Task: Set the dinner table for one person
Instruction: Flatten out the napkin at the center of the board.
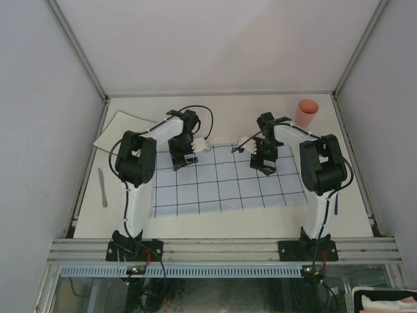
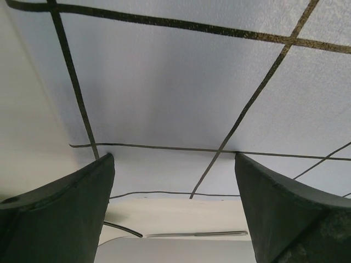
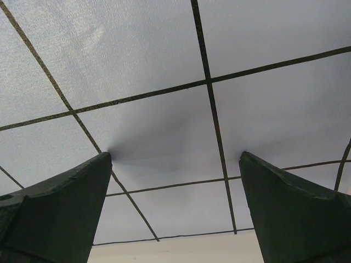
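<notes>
Left claw (image 2: 174, 164): spread wide, nothing between the fingers, tips down on the grid cloth (image 1: 221, 189) near its far-left corner. The cloth edge and bare tabletop (image 1: 228, 111) show just past the tips.
Right claw (image 3: 175, 161): also spread wide and empty, tips down on the cloth toward its far-right side. Both wrist views show shading and slight puckers at the tips, so I read this as contact, not hover.

The cloth lies in the near middle of the tabletop, slightly skewed, between the two arms. The tabletop is the off-white surface filling the cell, with walls (image 1: 215, 45) around it and the near rail (image 1: 221, 246) in front.

Nothing is on the cloth yet:
- The pink cup (image 1: 307, 113) stands upright in the far-right corner.
- The knife (image 1: 102, 187) lies flat by the left edge.
- A white flat square (image 1: 124, 130) sits far left, off the cloth. Napkin or plate, can't tell.

My call is that it's early in the task, with the cloth being placed or smoothed.

Risks:
- If the fingers close while pressed down, they pinch a fold and the cloth bunches or lifts with the claw.
- If the arms drag unevenly, the cloth skews more or slides toward the near rail.
- The right arm runs close by the cup. It looks tall and light, so an outward swing could tip it.
- The knife is thin and flat on a hard surface at the edge, so the fingers may skate over it.
- The cable loop (image 1: 203, 112) over the left wrist could snag on a reach.
</notes>
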